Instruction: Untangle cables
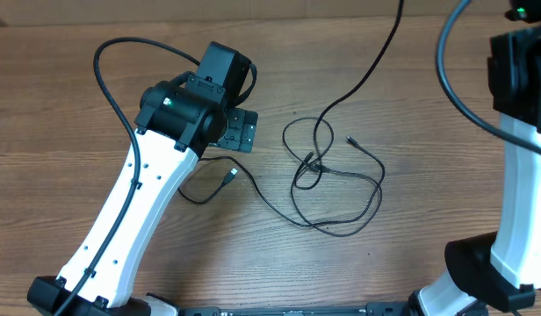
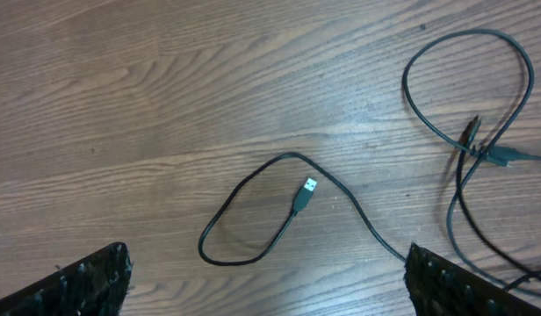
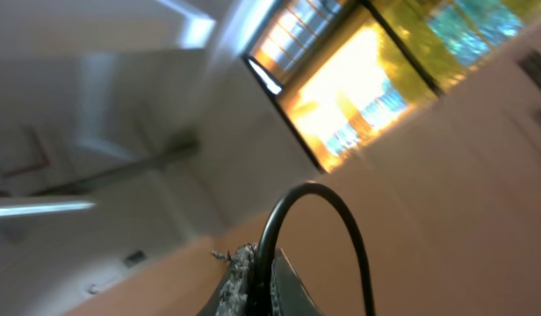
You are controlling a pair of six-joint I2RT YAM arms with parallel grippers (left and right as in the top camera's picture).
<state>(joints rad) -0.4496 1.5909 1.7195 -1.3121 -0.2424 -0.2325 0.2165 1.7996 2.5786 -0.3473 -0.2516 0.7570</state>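
My left pincer (image 2: 266, 263) stands wide open and empty above the brown wooden table (image 1: 68, 96). In the overhead view the thin black flexible cables (image 1: 332, 175) lie at 3 o'clock from it, and they cross in a knot (image 2: 486, 154). One strand curls into a small loop that ends in a silver USB plug (image 2: 307, 188), at 6 o'clock from my open fingers.

I think the good way is to come down on the strand just behind the plug, close softly, and pull toward 9 o'clock, where the wood is bare. The knot is near at 3 o'clock, so I should not drag over it. At 2 o'clock one strand leaves the overhead view.

My right pincer (image 3: 246, 279) is closed. A black loop rises beside it, and I cannot tell if it is held.
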